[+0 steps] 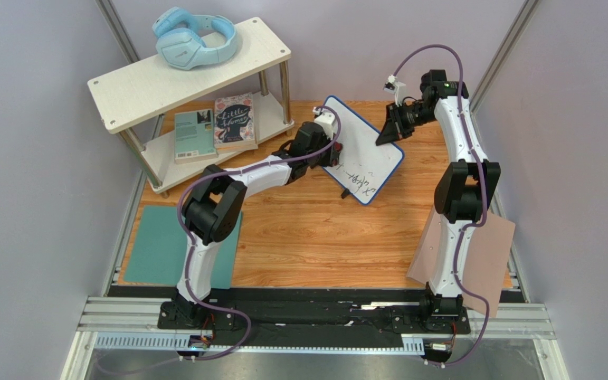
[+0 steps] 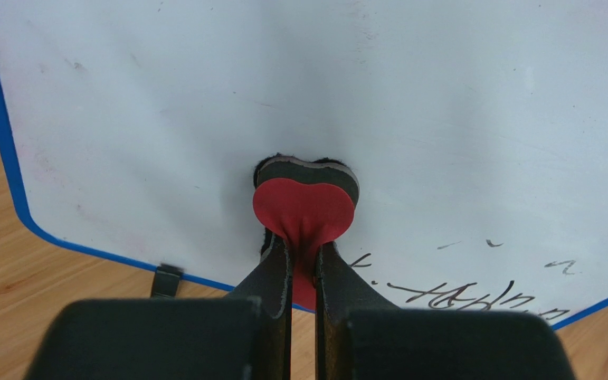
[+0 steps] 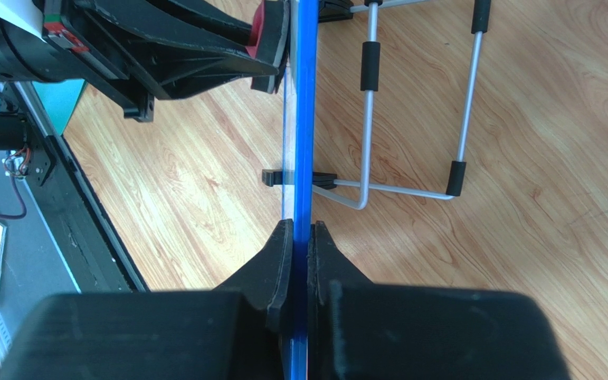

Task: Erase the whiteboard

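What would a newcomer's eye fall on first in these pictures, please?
The whiteboard stands propped at far centre, the right gripper clamping its blue edge. The left gripper presses a red heart-shaped eraser to its face, near black scribbles. Light blue headphones sit atop the shelf at far left.

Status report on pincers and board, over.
Left pincer shut on red heart-shaped eraser, against blue-rimmed whiteboard. Right pincer clamps its edge. Black writing near lower rim.
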